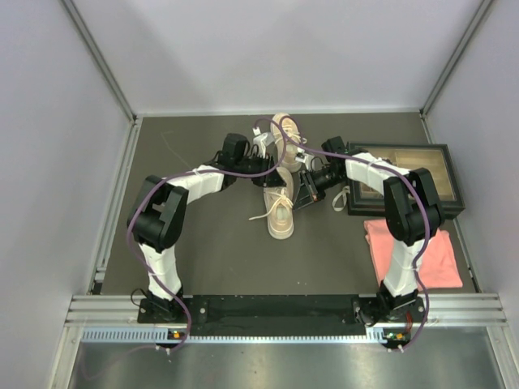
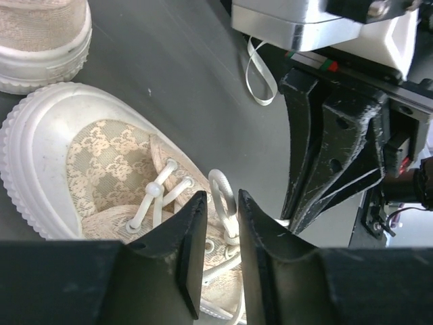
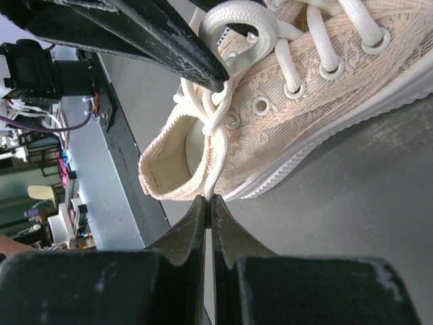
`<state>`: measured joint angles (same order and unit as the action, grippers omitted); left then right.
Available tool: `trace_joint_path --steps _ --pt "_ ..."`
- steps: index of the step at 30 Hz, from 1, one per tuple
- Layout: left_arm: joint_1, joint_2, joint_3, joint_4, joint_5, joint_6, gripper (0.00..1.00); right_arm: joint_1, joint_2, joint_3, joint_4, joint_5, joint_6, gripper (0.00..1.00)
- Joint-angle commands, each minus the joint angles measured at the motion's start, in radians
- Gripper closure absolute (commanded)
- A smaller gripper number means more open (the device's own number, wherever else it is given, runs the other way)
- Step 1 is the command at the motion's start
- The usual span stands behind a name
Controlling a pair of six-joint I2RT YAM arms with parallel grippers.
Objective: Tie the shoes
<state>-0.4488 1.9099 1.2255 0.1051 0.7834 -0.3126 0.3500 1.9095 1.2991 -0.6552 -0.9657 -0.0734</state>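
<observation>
Two beige sneakers with white laces lie mid-table: the far shoe (image 1: 283, 131) and the near shoe (image 1: 280, 214). Both grippers meet over the near shoe's laces. My left gripper (image 2: 222, 203) stands slightly open, a white lace loop (image 2: 222, 187) rising between its fingertips above the lace-patterned upper (image 2: 101, 162). My right gripper (image 3: 208, 200) is shut on a lace strand (image 3: 218, 152) that runs taut from the knot at the eyelets of the near shoe (image 3: 304, 101). From the left wrist view, the right gripper's fingers (image 2: 308, 196) sit just right of the loop.
A dark framed tray (image 1: 405, 174) lies at the right, with a pink cloth (image 1: 413, 253) in front of it. Grey walls close in the left, the right and the back. A metal rail (image 1: 284, 308) runs along the near edge. The far shoe's heel lies close by.
</observation>
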Motion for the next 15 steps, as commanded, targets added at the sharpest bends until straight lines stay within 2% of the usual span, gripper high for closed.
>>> trace_joint_path --steps 1,5,6,7,8,15 --pt "-0.004 -0.005 0.009 0.074 0.045 -0.026 0.75 -0.005 0.014 0.035 0.009 -0.024 -0.005 1.00" --pt "-0.005 -0.008 0.005 0.082 0.050 -0.034 0.79 -0.006 0.016 0.035 0.009 -0.024 -0.005 1.00" --pt "-0.007 -0.009 0.002 0.082 0.047 -0.033 0.83 -0.006 0.014 0.035 0.008 -0.022 -0.006 1.00" --pt "-0.005 -0.011 0.005 0.081 0.042 -0.029 0.94 -0.008 0.016 0.035 0.008 -0.022 -0.008 1.00" --pt "-0.004 -0.011 0.006 0.081 0.040 -0.026 0.99 -0.008 0.016 0.034 0.008 -0.022 -0.008 1.00" --pt "0.012 0.005 0.069 0.035 0.027 0.026 1.00 -0.006 0.011 0.023 0.006 -0.019 -0.014 1.00"
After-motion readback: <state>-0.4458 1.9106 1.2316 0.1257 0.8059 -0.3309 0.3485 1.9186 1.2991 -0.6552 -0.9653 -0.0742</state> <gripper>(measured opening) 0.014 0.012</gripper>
